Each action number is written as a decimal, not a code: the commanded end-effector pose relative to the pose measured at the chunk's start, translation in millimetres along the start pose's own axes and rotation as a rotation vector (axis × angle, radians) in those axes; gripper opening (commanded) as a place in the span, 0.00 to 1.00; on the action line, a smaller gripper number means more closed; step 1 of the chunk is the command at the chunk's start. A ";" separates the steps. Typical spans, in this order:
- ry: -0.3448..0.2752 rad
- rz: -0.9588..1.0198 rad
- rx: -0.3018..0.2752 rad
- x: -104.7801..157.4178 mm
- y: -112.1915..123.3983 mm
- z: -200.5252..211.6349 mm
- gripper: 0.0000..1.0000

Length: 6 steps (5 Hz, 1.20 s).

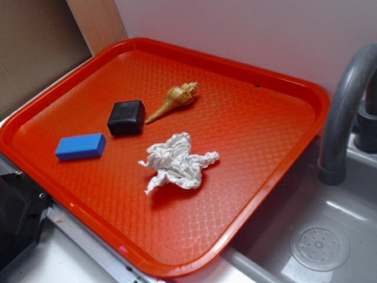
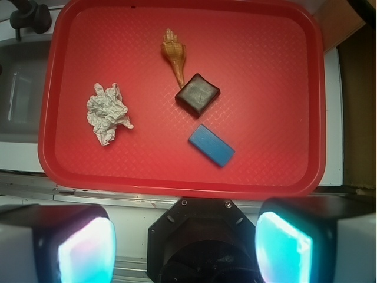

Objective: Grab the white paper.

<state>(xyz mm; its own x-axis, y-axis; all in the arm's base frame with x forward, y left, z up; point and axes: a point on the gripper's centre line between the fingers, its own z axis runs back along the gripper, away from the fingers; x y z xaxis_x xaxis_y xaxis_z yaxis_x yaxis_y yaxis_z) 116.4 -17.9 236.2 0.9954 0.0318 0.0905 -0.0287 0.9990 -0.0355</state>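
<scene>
The white paper [image 1: 178, 161] is a crumpled wad with pointed ends. It lies near the middle of the red tray [image 1: 294, 159]. In the wrist view the paper [image 2: 106, 113] lies at the tray's left side. My gripper [image 2: 185, 247] is open and empty, high above the table, back from the tray's near edge. Its two pads [image 2: 88, 250] stand wide apart at the bottom of the wrist view. The gripper does not show in the exterior view.
On the tray lie a black block [image 1: 126, 117], a blue block [image 1: 80, 146] and a tan conch shell [image 1: 177, 97]. A grey faucet [image 1: 344, 112] and a sink with a drain [image 1: 319, 247] are right of the tray. The robot base [image 2: 203, 242] is below the gripper.
</scene>
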 end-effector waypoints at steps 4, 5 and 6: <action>-0.070 -0.747 -0.113 72.2 -53.9 -55.3 1.00; -0.085 -1.001 -0.110 83.9 -81.2 -80.3 1.00; -0.079 -1.252 -0.120 90.6 -100.2 -98.0 1.00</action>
<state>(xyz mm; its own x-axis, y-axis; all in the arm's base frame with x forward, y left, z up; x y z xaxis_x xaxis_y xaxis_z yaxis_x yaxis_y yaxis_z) 222.1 -108.1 135.7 0.3394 -0.9288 0.1489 0.9400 0.3409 -0.0159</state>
